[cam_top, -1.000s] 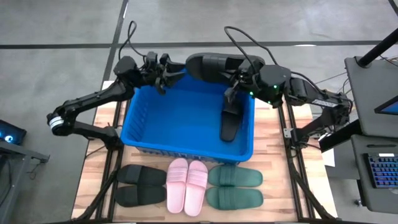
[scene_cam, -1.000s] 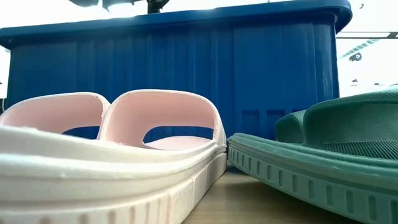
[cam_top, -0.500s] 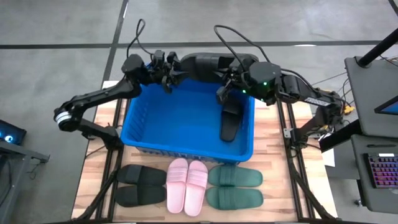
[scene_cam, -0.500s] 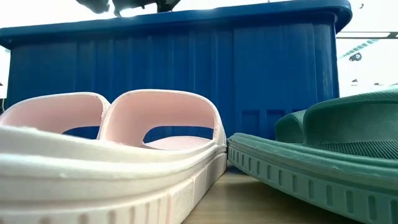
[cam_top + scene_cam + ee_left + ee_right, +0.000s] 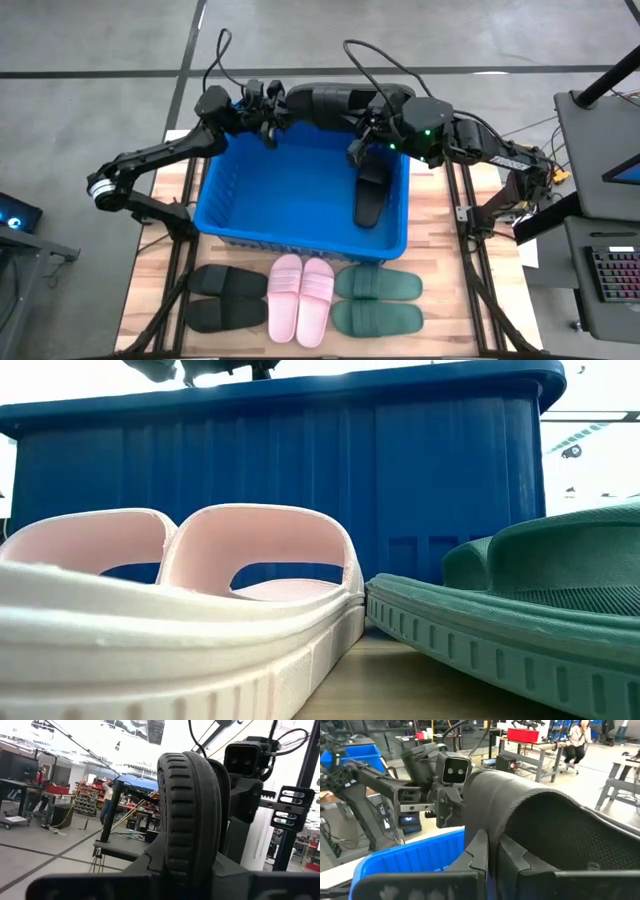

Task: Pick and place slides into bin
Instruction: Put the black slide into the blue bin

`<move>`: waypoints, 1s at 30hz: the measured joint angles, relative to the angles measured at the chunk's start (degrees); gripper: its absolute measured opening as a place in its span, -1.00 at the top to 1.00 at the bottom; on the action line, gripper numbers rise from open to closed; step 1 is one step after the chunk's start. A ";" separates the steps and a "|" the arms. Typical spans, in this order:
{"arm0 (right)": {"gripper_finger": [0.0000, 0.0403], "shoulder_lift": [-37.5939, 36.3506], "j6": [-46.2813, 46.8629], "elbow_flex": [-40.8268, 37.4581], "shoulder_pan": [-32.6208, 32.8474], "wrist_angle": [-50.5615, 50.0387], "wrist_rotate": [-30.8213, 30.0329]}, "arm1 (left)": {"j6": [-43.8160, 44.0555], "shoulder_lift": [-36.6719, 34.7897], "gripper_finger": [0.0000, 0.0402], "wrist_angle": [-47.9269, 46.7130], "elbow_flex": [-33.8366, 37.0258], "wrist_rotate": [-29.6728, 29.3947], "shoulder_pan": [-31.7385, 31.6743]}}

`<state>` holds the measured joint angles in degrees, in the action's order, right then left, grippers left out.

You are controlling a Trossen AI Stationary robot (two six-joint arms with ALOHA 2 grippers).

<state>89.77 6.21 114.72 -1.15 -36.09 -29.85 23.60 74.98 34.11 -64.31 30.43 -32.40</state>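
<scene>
A black slide (image 5: 335, 100) hangs lengthwise over the far rim of the blue bin (image 5: 240, 190), between my two grippers. My left gripper (image 5: 283, 108) is shut on the slide's left end, and my right gripper (image 5: 368, 125) is shut on its strap at the right. In the left wrist view the ribbed sole (image 5: 192, 810) stands edge-on in front of the camera. A second black slide (image 5: 370, 195) lies inside the bin, along its right wall. My left gripper (image 5: 192, 867) has the rounded end of the slide's sole (image 5: 192, 835) pinched between its two fingers. It comes nearly level from the table's left, along the slide. That end is clear of the bin. My right gripper (image 5: 492, 852) pinches the edge of the slide's wide strap (image 5: 487, 827) between its two fingers. It reaches in about level from the table's right. The slide is lifted clear above the bin's far rim.
On the table in front of the bin's near wall (image 5: 300, 490) lie a black pair (image 5: 225, 298), a pink pair (image 5: 302, 298) and a green pair (image 5: 378, 302) of slides. A desk with a keyboard (image 5: 610, 270) stands off the table's right side.
My right gripper has carried the black slide a little toward the table's left along the bin's far rim. My left gripper has come toward the slide's left end and taken hold of it. The slide stays lifted clear.
</scene>
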 joint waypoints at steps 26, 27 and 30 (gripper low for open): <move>0.35 -7.13 -0.93 2.18 0.00 -11.15 -3.62 | -0.09 -6.17 0.87 -0.99 0.26 -0.10 -5.67; 0.35 -8.13 -0.06 2.18 0.03 -13.39 -4.77 | -0.26 -6.76 0.87 -1.85 0.35 -0.24 -6.10; 0.36 -11.79 3.93 2.18 0.11 -19.23 -6.21 | -0.48 -8.98 0.87 -5.10 0.83 -0.64 -7.56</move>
<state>77.98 10.14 116.90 -1.04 -55.32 -36.06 23.11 66.01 29.01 -63.48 29.79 -39.96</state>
